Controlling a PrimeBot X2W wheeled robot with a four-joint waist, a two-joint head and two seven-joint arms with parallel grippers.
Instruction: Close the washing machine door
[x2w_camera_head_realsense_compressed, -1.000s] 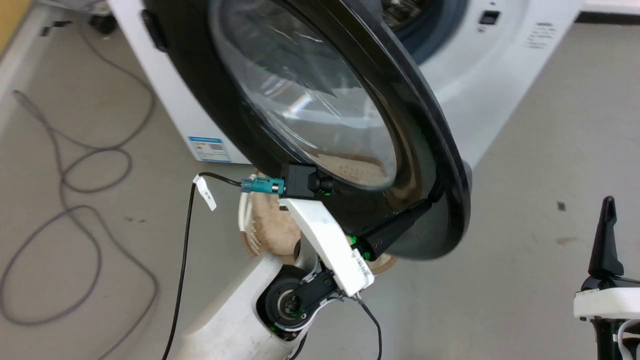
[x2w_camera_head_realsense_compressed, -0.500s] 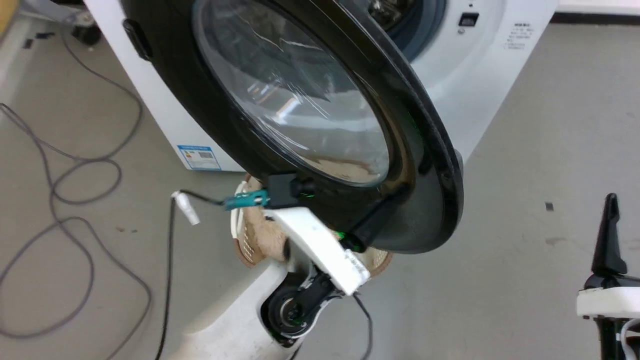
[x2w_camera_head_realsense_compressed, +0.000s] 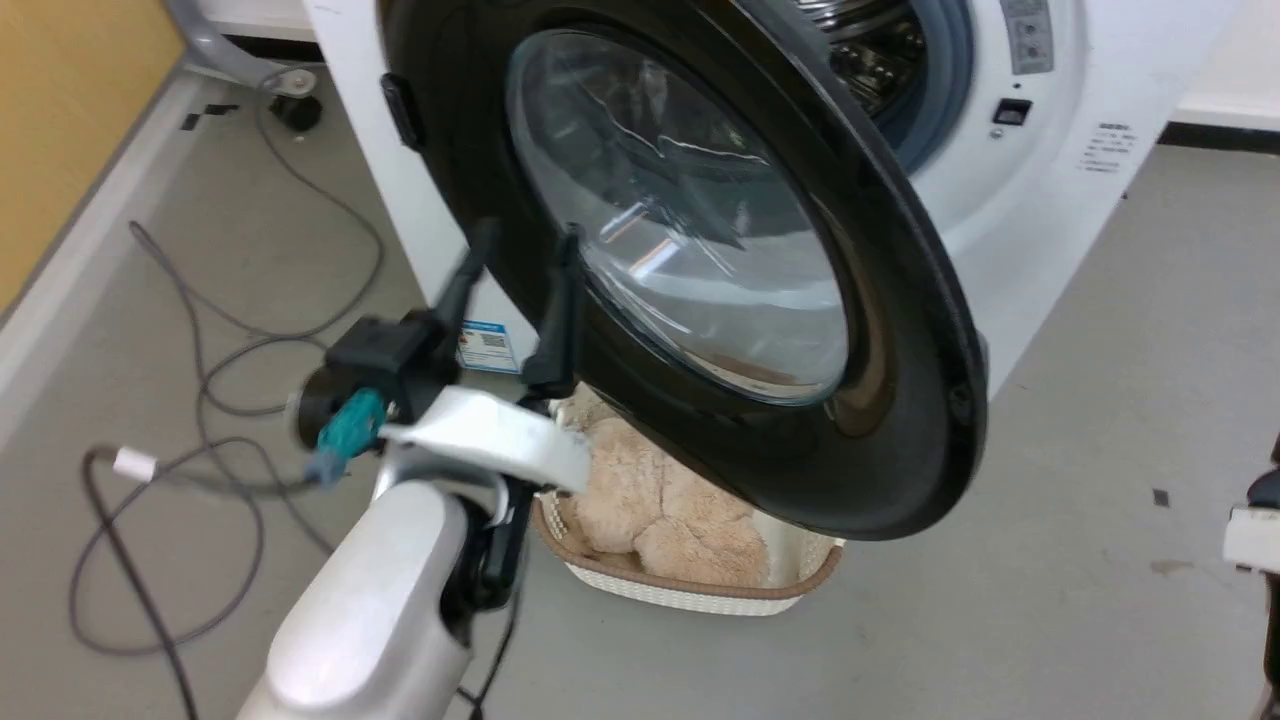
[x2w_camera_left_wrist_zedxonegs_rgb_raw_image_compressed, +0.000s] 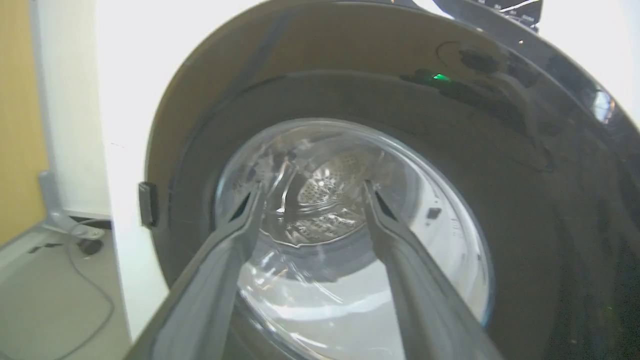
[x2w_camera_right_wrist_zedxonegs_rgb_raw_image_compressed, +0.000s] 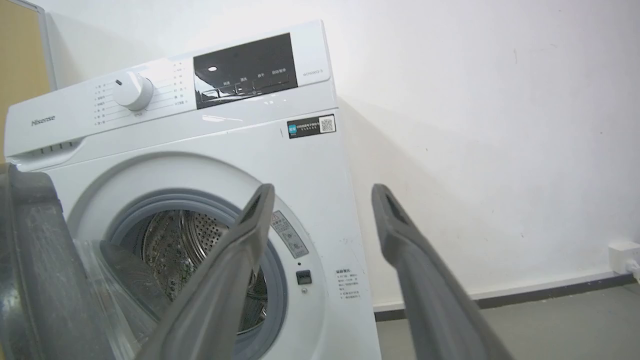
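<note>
Above grey floor (x2w_camera_head_realsense_compressed: 1100, 400), the washing machine door (x2w_camera_head_realsense_compressed: 690, 250) stood half open, left gripper (x2w_camera_head_realsense_compressed: 528, 232) fingers spread empty at its glass.

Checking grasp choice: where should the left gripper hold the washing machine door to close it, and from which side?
Probably the door rim at its free right edge, from the front. That edge stands clear of the washing machine and looks thin enough to pinch; the open left gripper faces smooth glass.
</note>
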